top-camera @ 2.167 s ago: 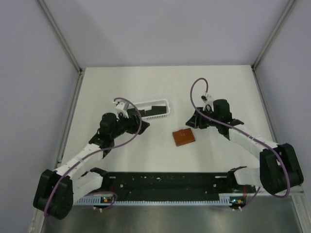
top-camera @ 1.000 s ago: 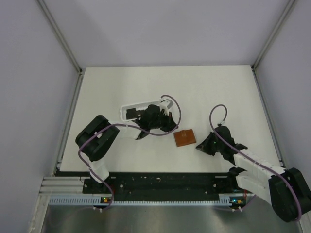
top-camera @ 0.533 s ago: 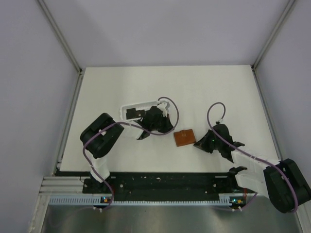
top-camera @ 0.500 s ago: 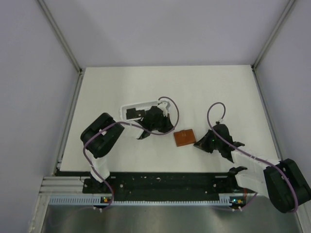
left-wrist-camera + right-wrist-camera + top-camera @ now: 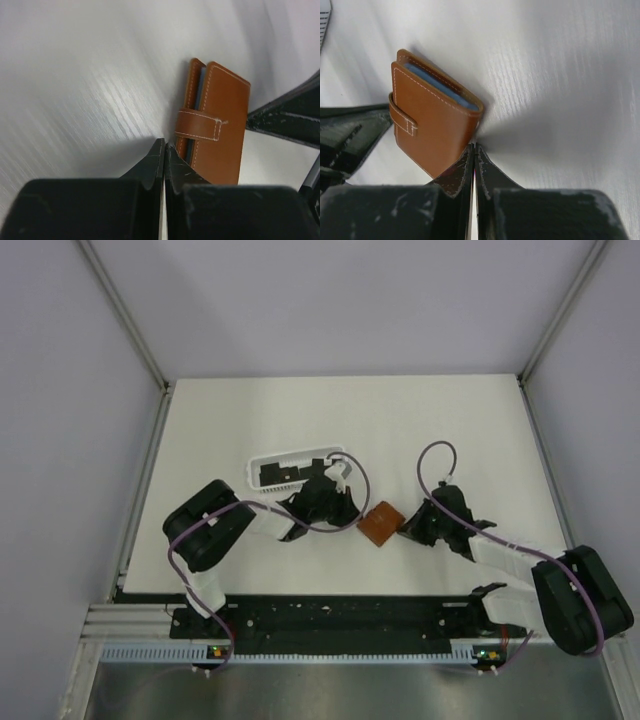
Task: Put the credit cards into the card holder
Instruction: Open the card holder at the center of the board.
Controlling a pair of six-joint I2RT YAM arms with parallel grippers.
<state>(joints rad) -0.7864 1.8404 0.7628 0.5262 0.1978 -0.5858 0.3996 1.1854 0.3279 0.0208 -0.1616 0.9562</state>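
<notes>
Brown leather, stitched in white, the card holder [image 5: 381, 524] sits at the middle of the top view on the white table [image 5: 450, 430], squeezed in between the two grippers. It is folded shut, its clasp tab [image 5: 199, 125] wrapped over the open edge, and a strip of blue pockets [image 5: 441, 84] shows between the covers.

The left gripper [image 5: 164, 149] comes at it from the left of the frame. Its fingers are pressed together with nothing between them, and the tips lie just beside the holder's edge below the tab; whether they touch cannot be told. The right gripper [image 5: 472, 148] comes from the right, its fingers likewise pinched together on nothing, the tips against the holder's right corner. Each wrist view shows the other arm's black fingers beyond the holder.

Up and to the left of the holder lies a white slotted basket [image 5: 262, 459], behind the left wrist. The cards [image 5: 273, 476] show in it only as dark flat shapes, too small to count.
</notes>
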